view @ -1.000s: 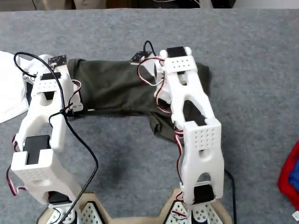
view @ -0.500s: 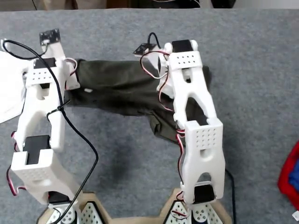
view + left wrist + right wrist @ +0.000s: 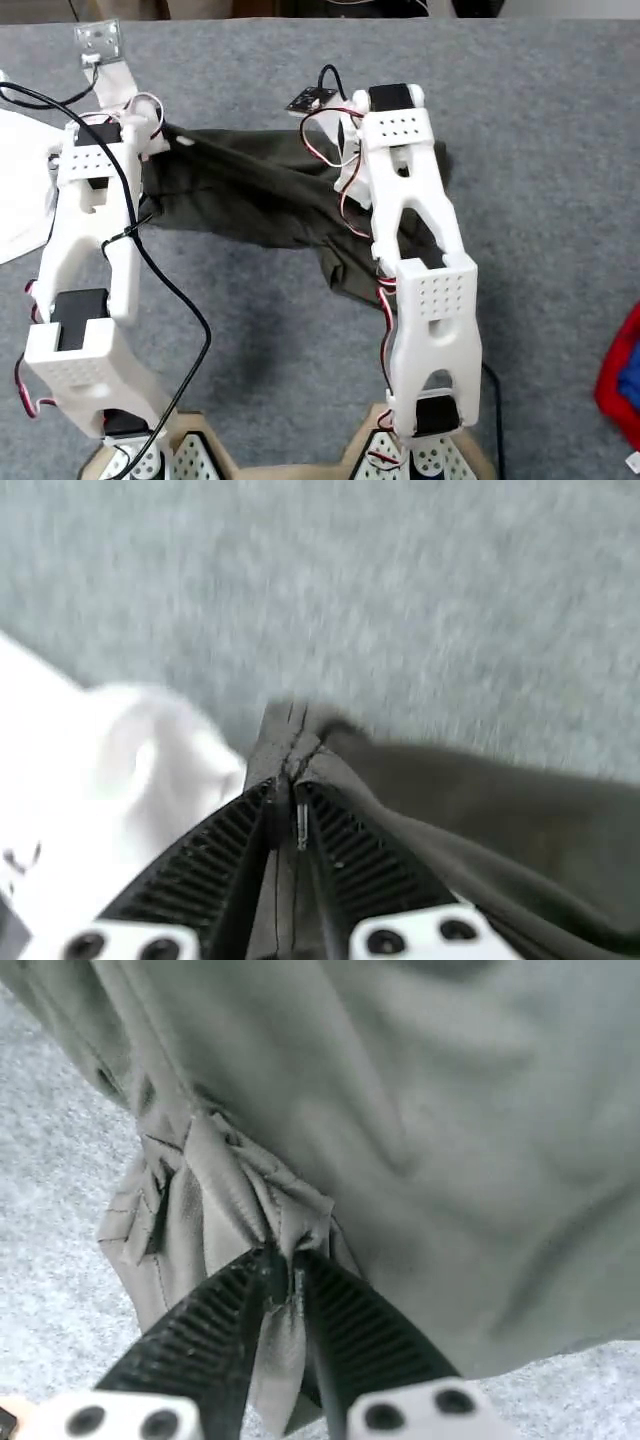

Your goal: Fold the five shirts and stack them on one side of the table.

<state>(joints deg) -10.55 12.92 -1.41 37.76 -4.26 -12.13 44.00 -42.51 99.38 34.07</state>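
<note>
At the table's left edge lies a white shirt, cut off by the picture's border so that its full shape cannot be made out. The left wrist view shows a rounded fold of it just beside the claw.

The left gripper is pressed together on a thin edge of the dark olive shirt, and the fabric is pinched flat between its ribbed fingers. From above, the left arm covers the pinch itself, so only the shirt's corner shows next to its wrist, near the far left corner of the table.

The olive shirt stretches across the far half of the table from that corner to the right arm, creased along its length. A bunched lump of it sags toward the near edge beside the right arm's lower link. The right arm lies over the shirt's right part and hides much of it; how the sleeves and collar lie cannot be told.

The right gripper is closed on a gathered knot of the same olive cloth, with wrinkles radiating from its tips and grey table surface showing beside the bunch.

At the table's right edge lies a red and blue cloth, mostly cut off and too little in sight to tell what garment it is.
</note>
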